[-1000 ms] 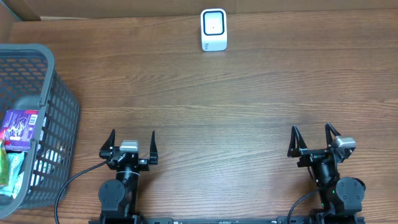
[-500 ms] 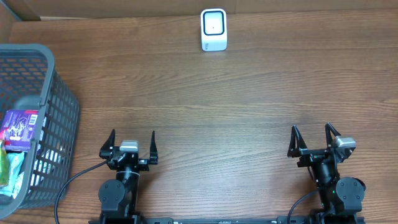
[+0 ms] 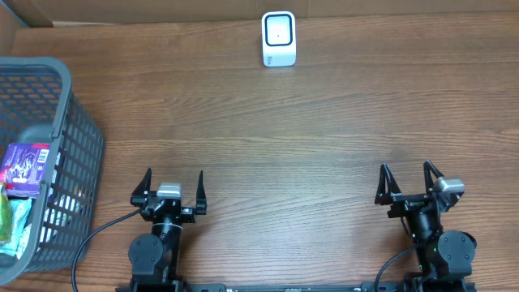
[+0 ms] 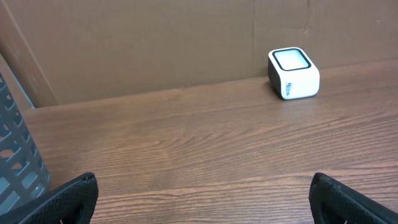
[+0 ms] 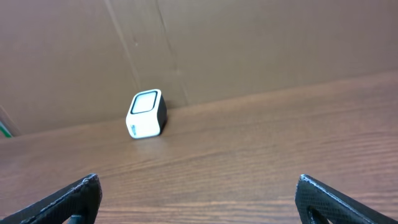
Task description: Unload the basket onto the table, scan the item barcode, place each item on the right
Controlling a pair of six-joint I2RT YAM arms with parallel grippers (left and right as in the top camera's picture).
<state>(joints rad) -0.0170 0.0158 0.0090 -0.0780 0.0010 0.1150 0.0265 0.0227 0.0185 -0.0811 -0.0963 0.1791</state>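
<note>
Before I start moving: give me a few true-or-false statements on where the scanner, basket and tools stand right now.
1. The white scanner stands at the far edge of the table. True.
2. The left tool holds the purple packet. False: it is open and empty; the packet lies in the basket.
3. The basket is on the robot's right. False: it is on the left.
4. The right tool is open and empty. True.

SITE: mock shop checkout set up as a test bench, as I read it | SURFACE: wood-grain tabletop [image 3: 324, 122] | SURROUND: plain cardboard wall [image 4: 155, 43] behind it | FIXTURE: small white barcode scanner [image 3: 278, 38] at far edge | STOCK: grey plastic shopping basket [image 3: 81, 146] at my left, holding packaged goods [image 3: 26, 166] in printed wrappers
</note>
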